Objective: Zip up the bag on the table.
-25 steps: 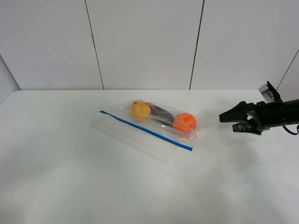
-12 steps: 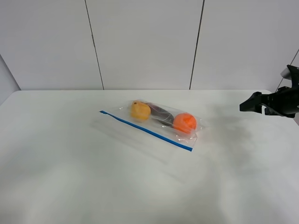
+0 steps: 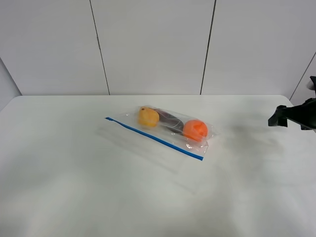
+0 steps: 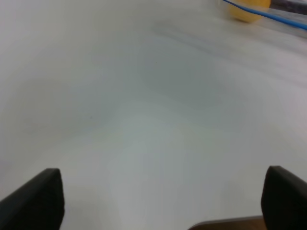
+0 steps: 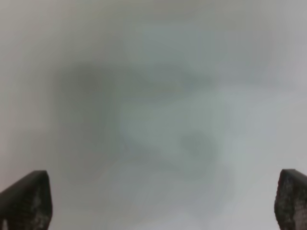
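Note:
The clear bag (image 3: 170, 132) lies flat in the middle of the white table (image 3: 74, 187). Its blue zip strip (image 3: 154, 138) runs along the near edge. A yellow fruit (image 3: 148, 117), a dark purple item (image 3: 168, 119) and an orange fruit (image 3: 195, 129) lie inside. My right gripper (image 3: 277, 120) hangs at the far right edge, well away from the bag; the right wrist view shows it open (image 5: 159, 199) over blurred table. My left gripper (image 4: 162, 201) is open and empty over bare table, with the yellow fruit (image 4: 248, 9) and zip strip (image 4: 273, 17) far ahead. The left arm is out of the exterior view.
A pale panelled wall (image 3: 153, 44) stands behind the table's far edge. The table's right rounded corner (image 3: 285, 98) is near the right arm. A brown edge (image 4: 225, 224) shows under the left gripper.
My right gripper has drawn back to the right, away from the bag, and now sits at the frame's edge. The bag has not moved.

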Action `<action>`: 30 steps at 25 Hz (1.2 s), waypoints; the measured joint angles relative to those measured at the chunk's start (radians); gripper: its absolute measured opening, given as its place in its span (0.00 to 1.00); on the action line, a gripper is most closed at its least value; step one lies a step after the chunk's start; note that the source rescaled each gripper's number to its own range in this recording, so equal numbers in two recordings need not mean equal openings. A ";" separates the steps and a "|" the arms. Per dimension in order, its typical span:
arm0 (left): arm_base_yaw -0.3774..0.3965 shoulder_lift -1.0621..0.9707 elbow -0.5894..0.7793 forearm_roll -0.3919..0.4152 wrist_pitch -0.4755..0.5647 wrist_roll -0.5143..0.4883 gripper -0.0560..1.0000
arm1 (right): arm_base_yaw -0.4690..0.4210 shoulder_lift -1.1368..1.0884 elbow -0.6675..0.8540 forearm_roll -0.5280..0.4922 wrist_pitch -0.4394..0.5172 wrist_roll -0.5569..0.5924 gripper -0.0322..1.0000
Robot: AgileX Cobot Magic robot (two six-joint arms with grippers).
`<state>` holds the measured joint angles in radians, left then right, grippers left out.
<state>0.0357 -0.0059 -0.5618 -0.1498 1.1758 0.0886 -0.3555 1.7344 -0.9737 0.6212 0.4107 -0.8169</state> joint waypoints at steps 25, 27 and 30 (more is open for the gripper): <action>0.000 0.000 0.000 0.000 -0.001 0.000 1.00 | 0.000 -0.164 0.000 -0.057 0.008 0.053 1.00; 0.000 0.000 0.000 0.000 -0.001 0.000 1.00 | 0.000 -0.190 0.000 -0.027 0.036 0.050 1.00; 0.000 0.000 0.000 0.000 -0.001 0.000 1.00 | 0.000 -0.221 0.000 0.041 0.105 -0.002 1.00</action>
<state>0.0357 -0.0059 -0.5618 -0.1498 1.1750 0.0886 -0.3555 1.5138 -0.9737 0.6622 0.5153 -0.8190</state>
